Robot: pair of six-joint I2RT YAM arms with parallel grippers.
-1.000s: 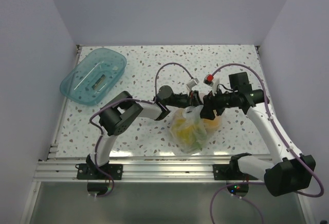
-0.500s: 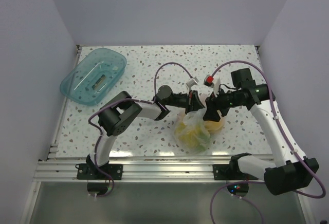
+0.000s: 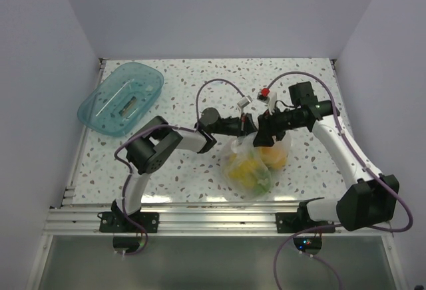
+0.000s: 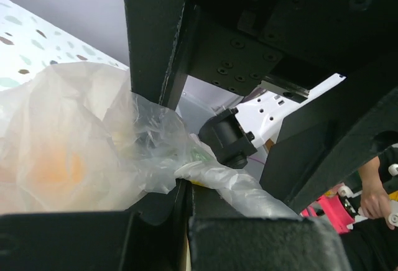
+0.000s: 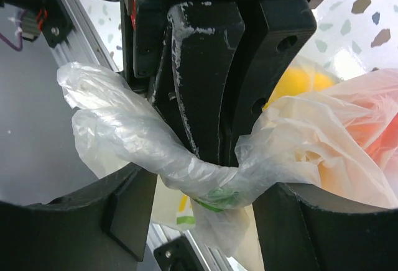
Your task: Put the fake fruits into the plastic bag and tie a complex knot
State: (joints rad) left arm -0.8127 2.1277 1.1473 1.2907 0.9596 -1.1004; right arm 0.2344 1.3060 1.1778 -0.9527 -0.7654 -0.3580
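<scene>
From above, the plastic bag (image 3: 253,170) sits mid-tabletop (image 3: 193,84) toward the front. Yellow and orange fake fruits (image 3: 274,157) show through it, and a teal tray (image 3: 123,97) lies well off at the back left. Both arms meet over the bag's gathered top, too crowded there to read the grip. The left wrist camera settles it: the left fingers (image 4: 155,234) are pressed together, a twisted rope of bag film coming out of their seam. The right wrist camera adds the rest: the right fingers (image 5: 68,221) stand wide apart, that twisted film draped across the gap, the left arm's black fingers pinching it between them.
</scene>
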